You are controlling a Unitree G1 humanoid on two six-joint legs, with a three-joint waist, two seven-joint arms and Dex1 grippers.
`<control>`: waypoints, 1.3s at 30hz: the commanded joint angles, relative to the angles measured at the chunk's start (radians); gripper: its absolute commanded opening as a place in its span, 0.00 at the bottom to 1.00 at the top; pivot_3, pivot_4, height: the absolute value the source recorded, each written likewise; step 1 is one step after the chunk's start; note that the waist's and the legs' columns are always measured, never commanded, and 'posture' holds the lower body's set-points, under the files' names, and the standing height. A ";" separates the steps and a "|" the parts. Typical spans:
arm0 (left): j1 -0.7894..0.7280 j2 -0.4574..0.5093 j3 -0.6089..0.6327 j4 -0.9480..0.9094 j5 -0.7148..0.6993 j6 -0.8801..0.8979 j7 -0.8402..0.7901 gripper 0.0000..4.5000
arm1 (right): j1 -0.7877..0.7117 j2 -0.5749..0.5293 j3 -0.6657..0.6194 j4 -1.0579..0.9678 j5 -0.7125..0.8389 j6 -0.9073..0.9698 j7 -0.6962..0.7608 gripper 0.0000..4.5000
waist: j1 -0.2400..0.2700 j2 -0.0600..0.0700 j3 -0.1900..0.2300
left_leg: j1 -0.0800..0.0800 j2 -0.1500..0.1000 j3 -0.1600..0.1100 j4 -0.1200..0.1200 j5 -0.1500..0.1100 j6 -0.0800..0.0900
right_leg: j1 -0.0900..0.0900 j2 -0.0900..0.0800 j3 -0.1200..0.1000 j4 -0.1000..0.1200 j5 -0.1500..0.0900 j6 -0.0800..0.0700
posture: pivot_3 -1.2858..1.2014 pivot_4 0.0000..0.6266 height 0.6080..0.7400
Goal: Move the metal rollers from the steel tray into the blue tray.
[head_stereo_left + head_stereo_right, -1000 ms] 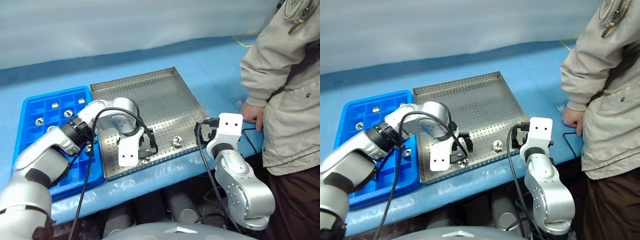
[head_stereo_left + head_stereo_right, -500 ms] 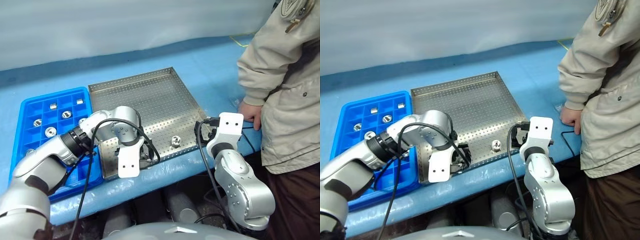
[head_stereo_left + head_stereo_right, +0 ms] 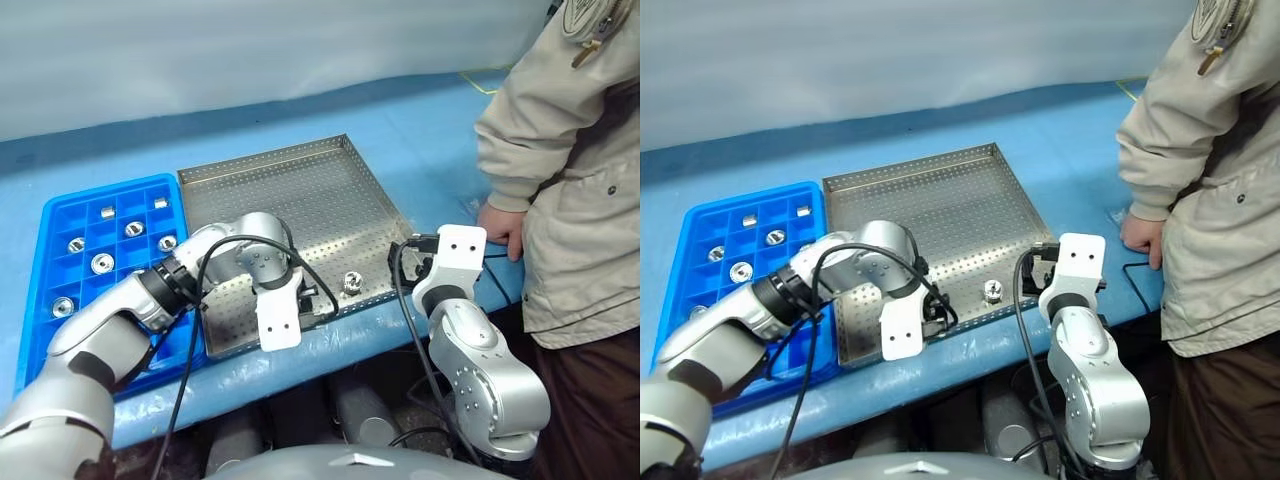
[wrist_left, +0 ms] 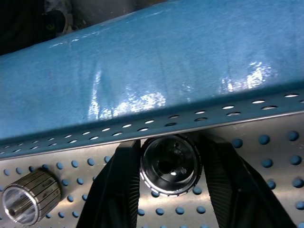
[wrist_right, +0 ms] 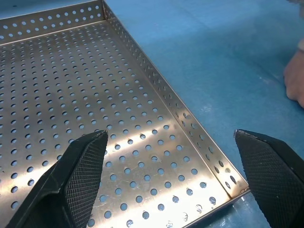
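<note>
My left gripper is closing on a metal roller, which sits upright between the two black fingers against the near rim of the steel tray. A second roller stands on the tray floor to the right of that gripper; it is also the roller beside the fingers in the left wrist view. The blue tray lies left of the steel tray, with several rollers in its compartments. My right gripper hovers open over the steel tray's near right corner, holding nothing.
A person in a beige jacket stands at the right with a hand resting on the blue table top. A black cable lies near that hand. The far part of the steel tray holds nothing.
My left gripper has shifted right along the tray's near rim, tipped further down and begun to close on the roller. The right arm has kept still.
</note>
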 commanded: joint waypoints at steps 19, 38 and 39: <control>0.169 0.153 0.286 -0.306 -0.061 0.393 0.092 0.22 | -0.191 -0.005 0.102 0.145 0.026 0.003 0.123 1.00 | 0.174 -0.001 0.000 | 0.001 0.001 0.001 0.004 0.001 -0.002 | -0.002 0.001 -0.001 0.010 -0.002 -0.003 | 0.51 0.24 1.00; 0.237 0.213 0.295 -0.345 -0.183 0.481 -0.015 1.00 | -0.130 0.006 0.087 0.071 0.000 0.032 0.097 1.00 | 0.162 -0.001 0.000 | -0.002 0.002 0.004 0.014 -0.002 0.003 | -0.002 0.001 0.000 0.012 -0.004 -0.006 | 0.47 0.24 1.00; 0.246 0.216 0.299 -0.358 -0.184 0.493 -0.013 1.00 | -0.131 0.004 0.088 0.071 0.000 0.033 0.099 1.00 | 0.162 -0.001 0.000 | -0.002 0.001 0.004 0.014 -0.002 0.003 | -0.002 0.000 0.001 0.011 -0.003 -0.006 | 0.47 0.24 1.00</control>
